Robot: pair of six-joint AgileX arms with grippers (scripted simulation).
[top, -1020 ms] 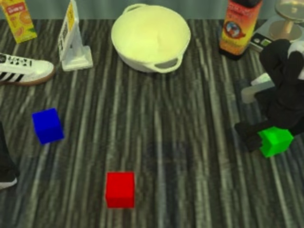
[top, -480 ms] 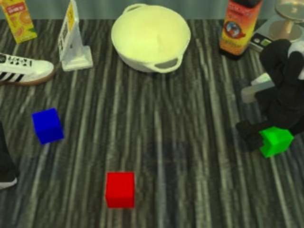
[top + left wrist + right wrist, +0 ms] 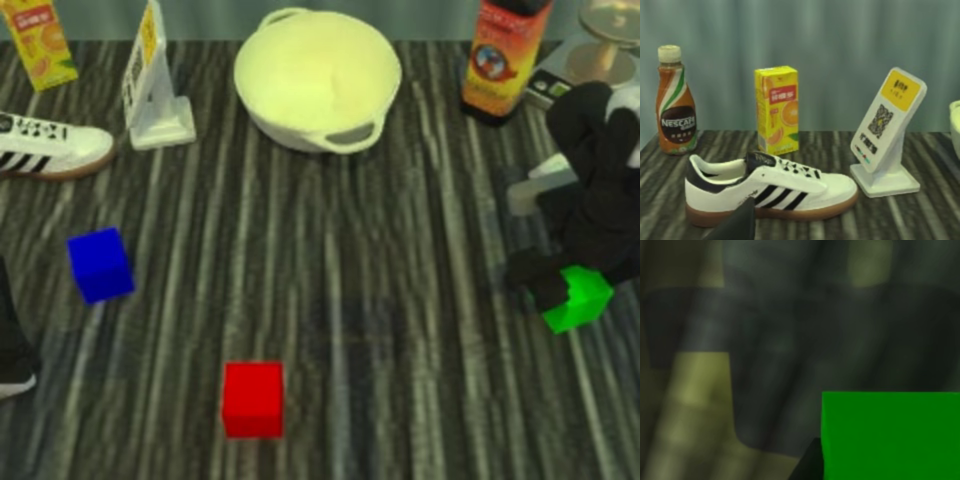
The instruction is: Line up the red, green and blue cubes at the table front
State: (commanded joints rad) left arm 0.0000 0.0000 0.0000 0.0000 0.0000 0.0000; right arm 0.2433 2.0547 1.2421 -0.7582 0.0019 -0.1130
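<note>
While the right hand [image 3: 556, 292] clasps the glossy green cube [image 3: 582, 300], the striped table [image 3: 400, 250] lies flat.

The brown bottle [image 3: 675, 102] in the left wrist view carries the word "NESCAFÉ" in white on a dark band across its belly; smaller print under it is too fine to read. At its 3 o'clock the yellow juice carton [image 3: 777, 110] bears a red panel with white characters that cannot be made out, above pictured orange slices. The white stand [image 3: 887, 132], further toward 3 o'clock, shows a QR code beneath a yellow panel with a small unreadable mark. The shoe [image 3: 770, 187], at 6 o'clock from the carton, has three black stripes on its side. In the top view the label of the bottle [image 3: 508, 55] is unreadable.
</note>
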